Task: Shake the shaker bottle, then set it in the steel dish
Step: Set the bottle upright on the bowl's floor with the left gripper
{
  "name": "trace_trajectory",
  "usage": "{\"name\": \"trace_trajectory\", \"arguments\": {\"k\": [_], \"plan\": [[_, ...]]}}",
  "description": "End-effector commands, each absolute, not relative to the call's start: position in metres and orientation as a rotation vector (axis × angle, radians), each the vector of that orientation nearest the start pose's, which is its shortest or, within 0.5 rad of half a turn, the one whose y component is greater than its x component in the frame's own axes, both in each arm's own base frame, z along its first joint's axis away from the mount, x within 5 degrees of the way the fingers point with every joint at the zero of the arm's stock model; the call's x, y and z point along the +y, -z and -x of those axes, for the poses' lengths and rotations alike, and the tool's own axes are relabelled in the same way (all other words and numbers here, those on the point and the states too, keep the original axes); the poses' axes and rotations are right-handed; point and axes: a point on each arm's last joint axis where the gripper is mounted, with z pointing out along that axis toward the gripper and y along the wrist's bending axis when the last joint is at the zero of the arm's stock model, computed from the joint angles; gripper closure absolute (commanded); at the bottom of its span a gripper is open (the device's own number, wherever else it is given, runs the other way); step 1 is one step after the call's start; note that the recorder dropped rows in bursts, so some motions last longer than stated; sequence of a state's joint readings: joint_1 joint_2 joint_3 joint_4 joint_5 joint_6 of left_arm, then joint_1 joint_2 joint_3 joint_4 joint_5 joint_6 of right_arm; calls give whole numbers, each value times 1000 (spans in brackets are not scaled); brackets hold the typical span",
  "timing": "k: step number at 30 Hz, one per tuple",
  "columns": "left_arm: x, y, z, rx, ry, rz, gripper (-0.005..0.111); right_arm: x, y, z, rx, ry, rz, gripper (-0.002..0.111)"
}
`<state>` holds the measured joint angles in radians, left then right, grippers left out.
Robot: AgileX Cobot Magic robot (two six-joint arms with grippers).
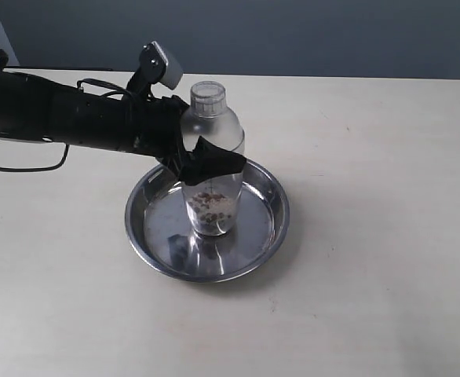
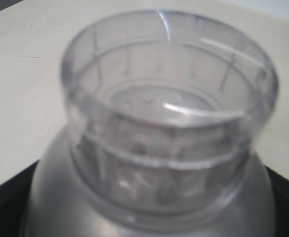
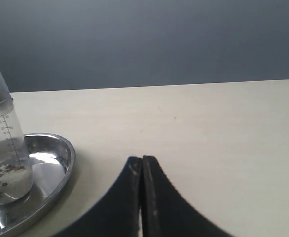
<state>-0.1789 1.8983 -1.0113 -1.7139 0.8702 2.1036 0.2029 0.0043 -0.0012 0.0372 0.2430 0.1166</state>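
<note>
The shaker bottle (image 1: 212, 122) stands upright inside the steel dish (image 1: 255, 232), brown granules settled at its bottom. Its base is at the dish floor; I cannot tell whether it rests on it. My left gripper (image 1: 204, 163) is shut on the bottle's middle, one black finger across the front, the other behind. In the left wrist view the clear cap (image 2: 169, 98) fills the frame, with dark fingers (image 2: 1, 212) at its sides. My right gripper (image 3: 142, 161) is shut on nothing, well above the table, apart from the dish (image 3: 58, 160) and the bottle (image 3: 4, 148).
The dish sits near the middle of a pale beige table (image 1: 371, 157). The black left arm (image 1: 57, 114) reaches in from the left, with cables trailing by it. A dark wall runs behind the table's far edge. The right arm is out of the exterior view.
</note>
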Motion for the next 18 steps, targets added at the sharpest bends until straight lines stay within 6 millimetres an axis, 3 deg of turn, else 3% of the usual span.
{"name": "trace_trajectory", "arguments": {"k": [1, 14, 18], "plan": [[-137, -184, -346, 1778, 899, -968, 36, 12, -192, -54, 1721, -270, 44, 109], [-137, -182, -344, 1782, 892, -1017, 6, 12, -193, -54, 1716, -269, 45, 109], [-138, -183, -343, 1775, 902, -1025, 1, 12, -193, -54, 1716, -269, 45, 109]]}}
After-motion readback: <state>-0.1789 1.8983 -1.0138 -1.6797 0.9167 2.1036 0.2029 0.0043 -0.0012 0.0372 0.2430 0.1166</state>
